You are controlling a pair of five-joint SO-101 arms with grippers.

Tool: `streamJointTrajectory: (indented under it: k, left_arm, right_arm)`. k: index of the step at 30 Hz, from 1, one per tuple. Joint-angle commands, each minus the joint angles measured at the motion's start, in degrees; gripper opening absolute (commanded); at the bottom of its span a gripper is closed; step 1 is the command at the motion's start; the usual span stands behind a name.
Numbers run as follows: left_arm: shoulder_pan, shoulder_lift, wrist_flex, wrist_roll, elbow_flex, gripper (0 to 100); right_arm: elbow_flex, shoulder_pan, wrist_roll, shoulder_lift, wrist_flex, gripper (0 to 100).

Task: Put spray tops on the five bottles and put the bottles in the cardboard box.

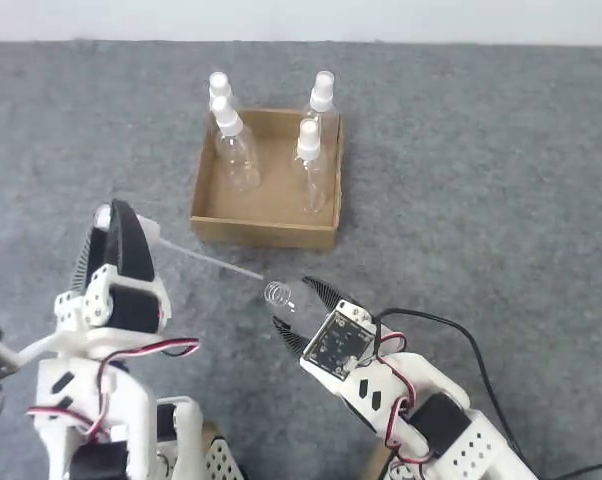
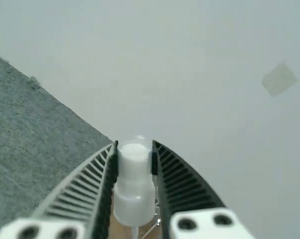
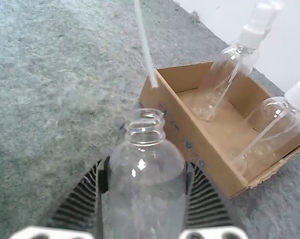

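Left gripper (image 2: 135,145) pinches the spray top (image 2: 134,194), its tube tip near the mouth of the open bottle (image 3: 144,149). Right gripper (image 3: 146,169) clamps that bottle just beside the cardboard box (image 1: 266,228); four capped bottles (image 1: 236,150) stand inside.

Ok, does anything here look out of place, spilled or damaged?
Nothing stands out. Four capped bottles stand in the cardboard box; the left end effector holds the spray top, the right end effector the uncapped bottle.

- Soft, even light covers the grey carpet (image 1: 481,180); the cardboard box (image 1: 266,228) at upper centre casts only a faint shadow.
- Small highlights glint on the clear bottle (image 3: 145,172).
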Motion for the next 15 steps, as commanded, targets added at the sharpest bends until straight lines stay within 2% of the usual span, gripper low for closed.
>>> streamJointTrajectory:
  k: [1,9,15]
  left_arm:
    - [0.53,-1.32,3.34,0.26,-5.05,1]
    - [0.79,-1.32,5.27,0.26,-6.11,1]
    - [5.36,-1.32,4.92,0.18,-4.35,1]
  right_arm:
    - [1.23,-0.31,0.79,-0.57,0.31,1.7]
    - [1.23,-0.31,0.79,-0.57,0.31,1.7]
    - [1.23,-0.4,0.79,-0.57,0.31,1.7]
